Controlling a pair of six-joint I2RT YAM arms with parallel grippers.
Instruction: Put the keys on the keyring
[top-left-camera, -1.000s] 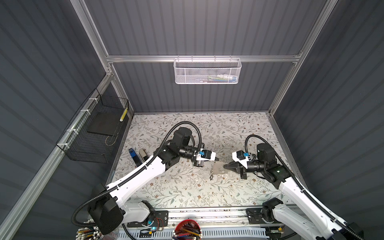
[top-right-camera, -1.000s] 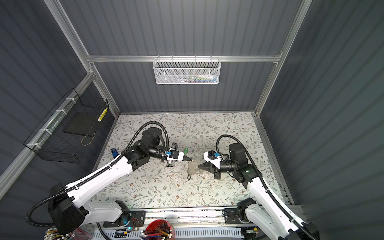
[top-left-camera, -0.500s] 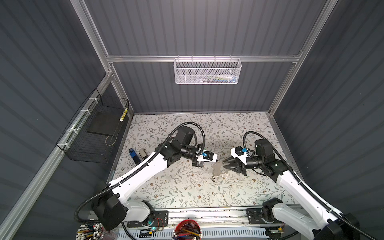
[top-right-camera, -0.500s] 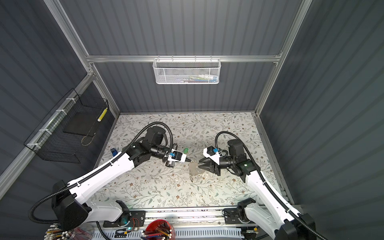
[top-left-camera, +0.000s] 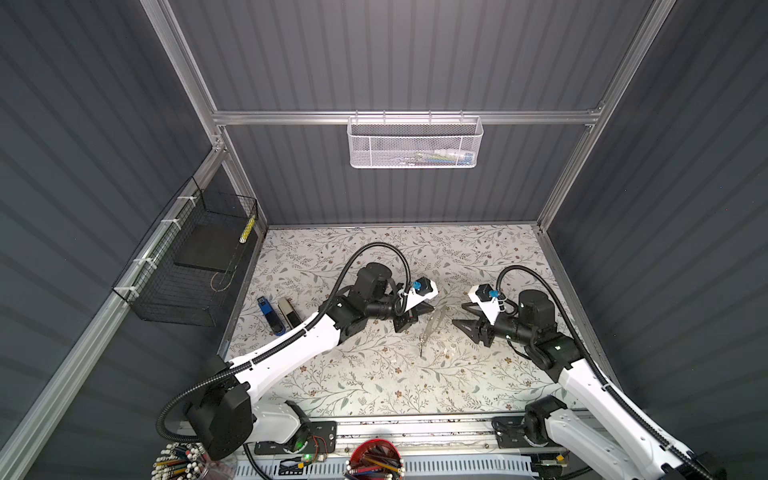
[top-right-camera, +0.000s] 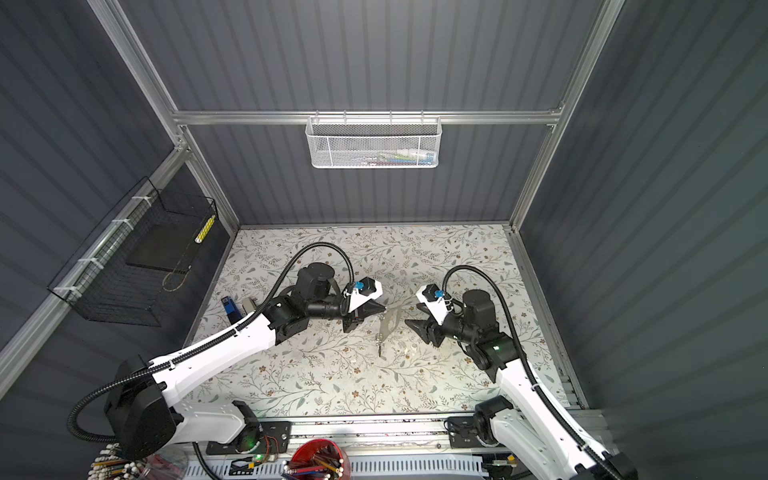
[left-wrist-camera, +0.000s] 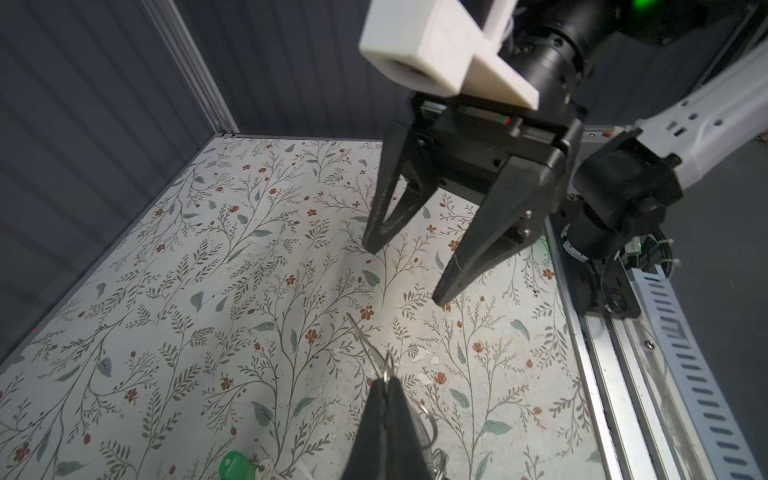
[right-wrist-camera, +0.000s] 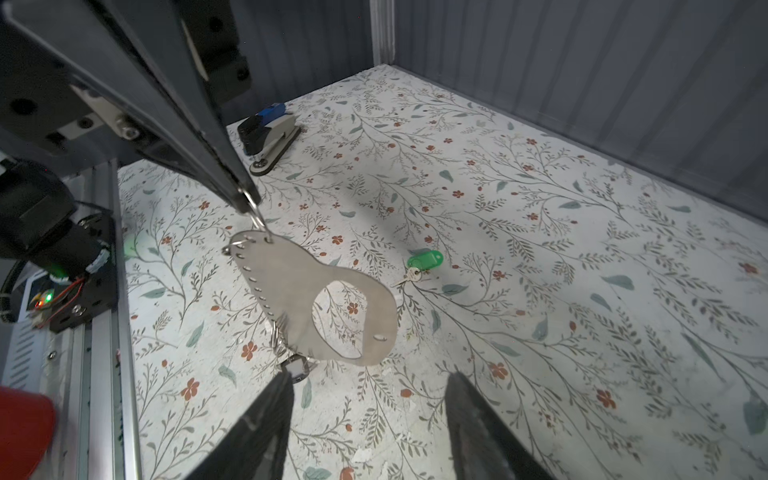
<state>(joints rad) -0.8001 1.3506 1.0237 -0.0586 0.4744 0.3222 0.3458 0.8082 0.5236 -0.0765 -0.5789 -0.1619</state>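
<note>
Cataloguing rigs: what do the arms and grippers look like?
The left arm and right arm: white shells, black joints, a black ribbed cable looping off each. The left gripper and right gripper: black tapered pointed fingers, white camera mount with a blue knob.

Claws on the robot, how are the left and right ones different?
The left gripper is shut; the right gripper is open. The left gripper pinches a small ring on the keyring, which dangles above the table; the right gripper holds nothing. Both are black, pointed, and face each other.
</note>
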